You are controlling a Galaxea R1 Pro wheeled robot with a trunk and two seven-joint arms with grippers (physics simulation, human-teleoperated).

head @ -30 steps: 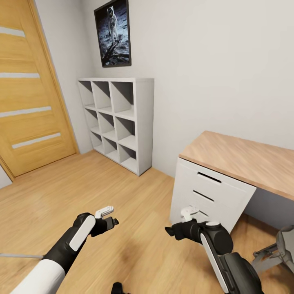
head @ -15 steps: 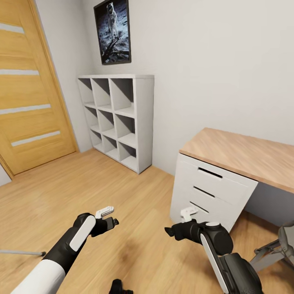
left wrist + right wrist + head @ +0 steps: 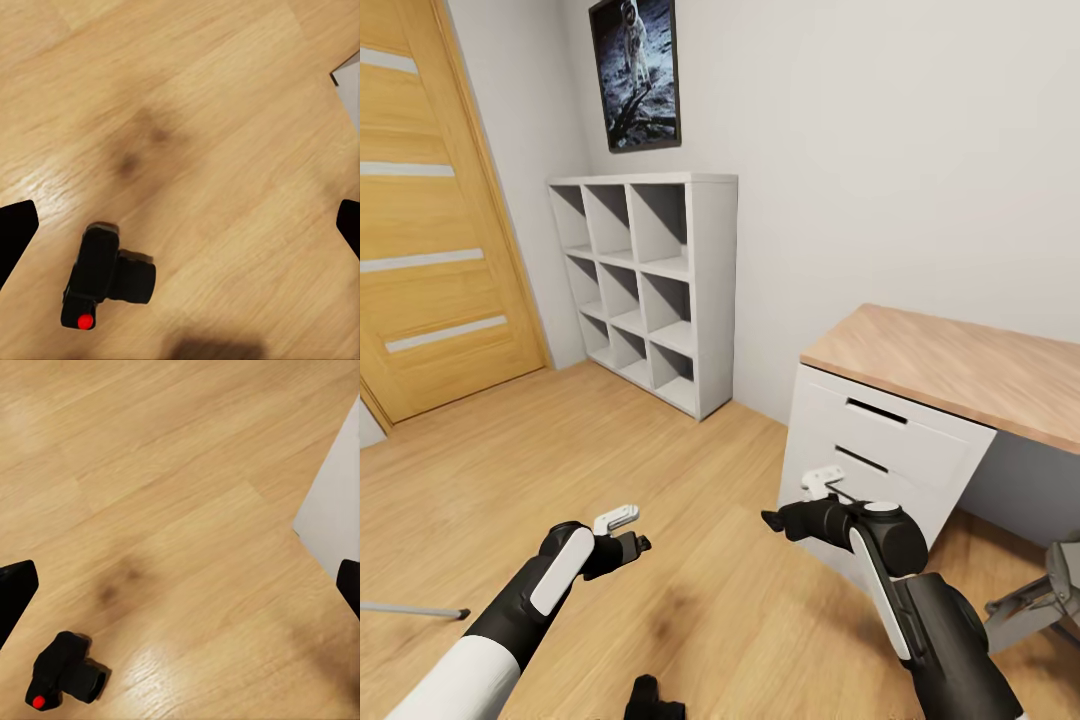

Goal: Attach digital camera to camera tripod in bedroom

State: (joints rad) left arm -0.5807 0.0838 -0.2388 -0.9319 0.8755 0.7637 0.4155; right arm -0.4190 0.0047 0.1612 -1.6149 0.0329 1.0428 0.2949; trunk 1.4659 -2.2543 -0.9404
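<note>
head view has shifted since a second ago: torso bending forward. camera (image 3: 109, 276) lies on floor (image 3: 225, 112) below both claws, left (image 3: 632, 532) and right (image 3: 790, 510), spread wide, empty; pickup pending.

Both arms reach forward and low in the head view, elbows bent, black forearms with white panels. The left hand (image 3: 628, 532) sits at near left, its fingers spread apart and holding nothing. The right hand (image 3: 797, 508) sits at near right, slightly farther forward, its fingers likewise apart and empty, pointing left.
</note>
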